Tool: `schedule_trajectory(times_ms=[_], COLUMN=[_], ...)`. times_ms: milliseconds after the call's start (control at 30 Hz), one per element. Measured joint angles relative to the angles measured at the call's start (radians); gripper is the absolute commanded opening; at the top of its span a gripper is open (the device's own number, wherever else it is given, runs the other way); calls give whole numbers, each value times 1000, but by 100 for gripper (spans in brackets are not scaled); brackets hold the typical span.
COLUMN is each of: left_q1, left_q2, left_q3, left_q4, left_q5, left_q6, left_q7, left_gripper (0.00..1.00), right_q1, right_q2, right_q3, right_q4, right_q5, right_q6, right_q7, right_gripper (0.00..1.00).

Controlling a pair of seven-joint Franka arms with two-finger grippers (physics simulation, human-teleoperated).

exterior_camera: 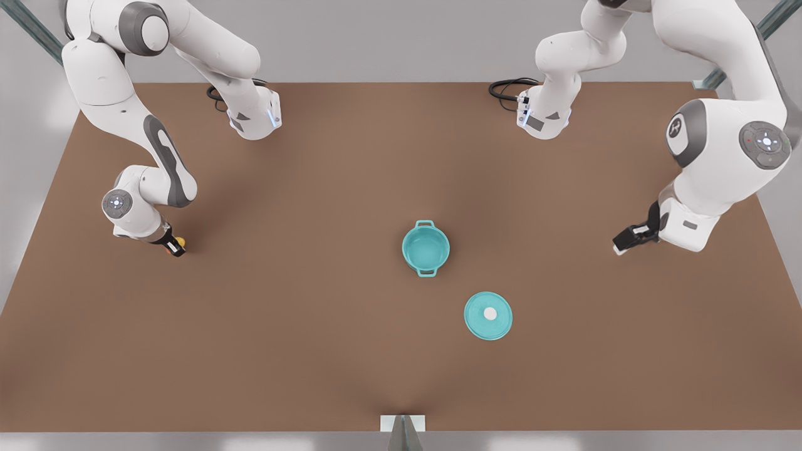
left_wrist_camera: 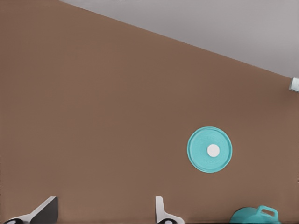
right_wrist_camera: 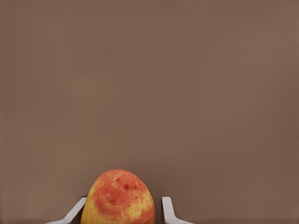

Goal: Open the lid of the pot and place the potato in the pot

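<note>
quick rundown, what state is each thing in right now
round teal pot: open, nothing inside
flat teal pot lid with white knob: off, flat on the brown table
yellow-orange potato: between the right gripper's fingers
right gripper: open around potato
left gripper: open, holding nothing

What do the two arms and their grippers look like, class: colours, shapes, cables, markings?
Both arms are glossy white rounded segments with grey joint caps and grey inlays; black cables loop at their bases. The left gripper and the right gripper are black, with pale fingertips.
</note>
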Motion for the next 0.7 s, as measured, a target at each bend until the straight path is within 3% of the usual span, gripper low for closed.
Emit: schedule_trajectory(times_ms=[233,700], left_q1=[-3,0], left_q2=[-12,-12], left_q3=[-11,-9], left_q4=[2,-1], left_q5=[-5,-5], left_q6=[-23,-30], left_q7=[132,283], left_gripper=[100,100], right_q1=[1,9], right_q2=[-7,-56], right_q3=[1,6], right_q4=[0,0], right_q5=[0,3], right_q6=[-3,-51], right_q7=[4,5], right_gripper=[58,56])
